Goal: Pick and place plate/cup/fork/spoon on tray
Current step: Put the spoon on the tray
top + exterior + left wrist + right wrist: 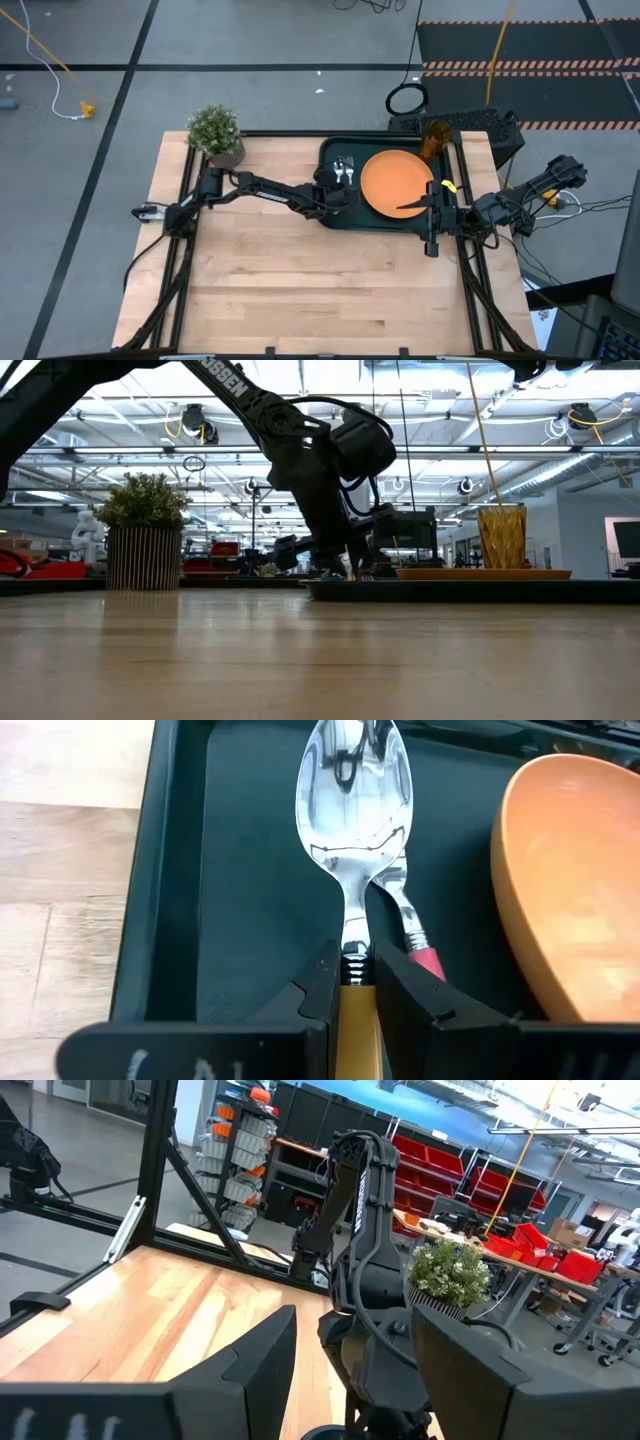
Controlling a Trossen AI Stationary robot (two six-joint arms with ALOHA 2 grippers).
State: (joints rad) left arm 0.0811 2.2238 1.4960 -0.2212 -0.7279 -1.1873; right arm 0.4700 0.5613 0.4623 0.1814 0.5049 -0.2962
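The dark green tray [330, 150] lies at the table's far middle. The orange plate [397, 183] rests flat in it, and the amber cup [434, 140] stands at the tray's far right corner. My left gripper [338, 195] is low over the tray's left part, shut on the spoon [352, 790]. The fork [425, 960], with its red handle, lies on the tray floor beside and partly under the spoon; its tines show beside the spoon's bowl in the high view. My right gripper [350, 1380] is open and empty at the tray's right edge, by the plate. My left gripper pinches the spoon's orange handle [356, 1005] between its two fingers, right below the metal neck. The fingers lie along the spoon, coming low from the table's near side. The spoon points toward the far edge, bowl up, crossing over the fork's neck [400, 905].
A potted green plant [215, 132] stands at the table's far left corner, also showing in the low view [147, 530]. The bare wooden table [320, 290] spreads toward the near edge. A black box [480, 125] sits beyond the far right corner.
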